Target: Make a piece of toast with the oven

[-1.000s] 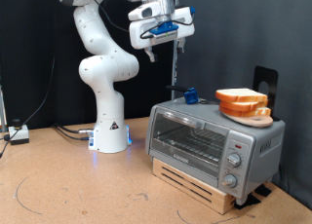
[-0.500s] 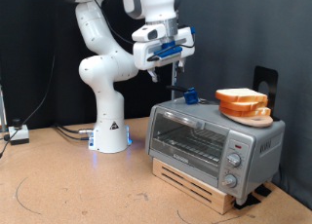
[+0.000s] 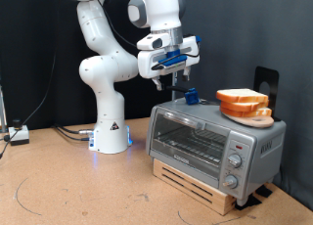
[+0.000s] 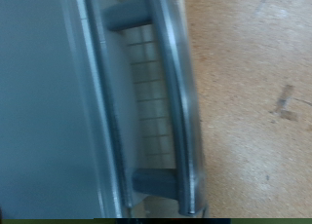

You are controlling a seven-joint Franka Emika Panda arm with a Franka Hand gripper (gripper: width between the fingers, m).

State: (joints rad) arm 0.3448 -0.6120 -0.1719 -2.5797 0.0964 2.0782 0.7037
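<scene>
The silver toaster oven (image 3: 215, 142) stands on a wooden base at the exterior view's right, its glass door shut. Three pale bread slices (image 3: 241, 96) lie stacked on a pinkish-tan plate (image 3: 249, 113) on the oven's top at the right. My gripper (image 3: 167, 83) hangs open and empty just above the oven's top left part, apart from the bread. In the wrist view the oven's bar handle (image 4: 177, 88) and the glass door with the wire rack behind it (image 4: 146, 97) fill the left part of the picture, blurred. My fingers do not show there.
A small blue object (image 3: 191, 95) sits on the oven's top near the gripper. A black stand (image 3: 264, 80) rises behind the plate. The arm's white base (image 3: 110, 137) stands at the left, with cables (image 3: 20, 135) at the far left edge.
My gripper has come down to just above the oven's left top. The oven and bread have not moved.
</scene>
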